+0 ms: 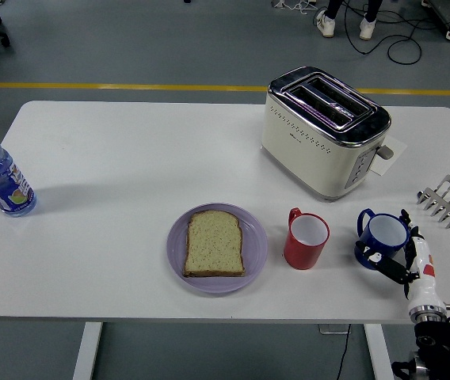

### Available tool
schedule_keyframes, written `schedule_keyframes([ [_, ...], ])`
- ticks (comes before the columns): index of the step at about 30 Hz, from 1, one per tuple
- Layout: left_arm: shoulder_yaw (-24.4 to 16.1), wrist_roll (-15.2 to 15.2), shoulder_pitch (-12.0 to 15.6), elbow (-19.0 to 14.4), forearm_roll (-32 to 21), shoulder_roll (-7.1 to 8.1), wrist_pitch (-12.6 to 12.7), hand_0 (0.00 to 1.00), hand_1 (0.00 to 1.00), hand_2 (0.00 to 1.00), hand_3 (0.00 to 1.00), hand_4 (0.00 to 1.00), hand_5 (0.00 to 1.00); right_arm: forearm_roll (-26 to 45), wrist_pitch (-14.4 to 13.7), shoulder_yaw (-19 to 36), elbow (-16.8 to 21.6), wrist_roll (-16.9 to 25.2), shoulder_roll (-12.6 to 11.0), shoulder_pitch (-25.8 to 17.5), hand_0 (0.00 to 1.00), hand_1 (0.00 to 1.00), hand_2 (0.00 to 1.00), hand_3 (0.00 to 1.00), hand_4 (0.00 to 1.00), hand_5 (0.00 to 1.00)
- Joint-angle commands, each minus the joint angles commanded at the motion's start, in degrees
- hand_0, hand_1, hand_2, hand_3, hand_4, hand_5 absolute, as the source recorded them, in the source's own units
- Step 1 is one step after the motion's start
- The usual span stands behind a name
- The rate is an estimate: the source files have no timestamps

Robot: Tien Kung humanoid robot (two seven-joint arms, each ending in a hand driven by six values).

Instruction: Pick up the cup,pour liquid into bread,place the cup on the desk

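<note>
A blue cup [381, 235] stands on the white table [114, 158] at the right, handle pointing left. My right hand [395, 252] comes up from the lower right corner and wraps it: the thumb lies across the cup's front lower side, and the fingers [407, 229] press against its right wall. The cup rests on the table. To its left stands a red cup [305, 240] with a white inside. A slice of bread [214, 243] lies on a purple plate [255, 252] left of the red cup. My left arm is out of view.
A cream toaster [323, 131] stands behind the cups. A metal toast rack [448, 200] sits at the right edge. A blue water bottle [0, 176] stands at the far left. A person's feet show at the top, away from the table.
</note>
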Motion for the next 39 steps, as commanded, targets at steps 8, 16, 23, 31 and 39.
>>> schedule_keyframes([
  [8,0.4,0.0,0.35,0.02,-0.14,-0.14,0.0,0.632,0.64,0.651,0.504,0.239,0.866,0.49,-0.07,-0.29,-0.89,0.14,0.33,0.36,0.998,0.887,0.976,0.998,0.985,0.132],
  [16,0.65,0.01,0.51,0.03,-0.25,-0.19,0.0,0.632,0.639,0.651,0.504,0.234,0.862,0.88,-0.56,-0.51,-1.72,0.54,0.74,1.1,0.988,0.876,0.954,0.998,0.987,0.137],
  [23,0.77,0.02,0.58,0.04,-0.33,-0.2,0.01,0.632,0.639,0.651,0.503,0.233,0.859,1.28,-1.4,-0.74,-2.04,1.05,0.91,1.38,0.934,0.827,0.928,0.982,0.986,0.142],
  [31,0.62,0.01,0.49,0.02,-0.24,-0.18,0.01,0.632,0.637,0.65,0.502,0.234,0.856,2.01,-2.27,-1.15,-2.39,1.59,1.06,1.73,0.835,0.744,0.846,0.898,0.978,0.144],
  [39,0.49,0.01,0.31,0.0,-0.21,-0.15,0.0,0.632,0.637,0.648,0.502,0.237,0.855,2.61,-2.74,-1.49,-2.6,1.69,1.09,1.97,0.685,0.653,0.763,0.805,0.951,0.133],
])
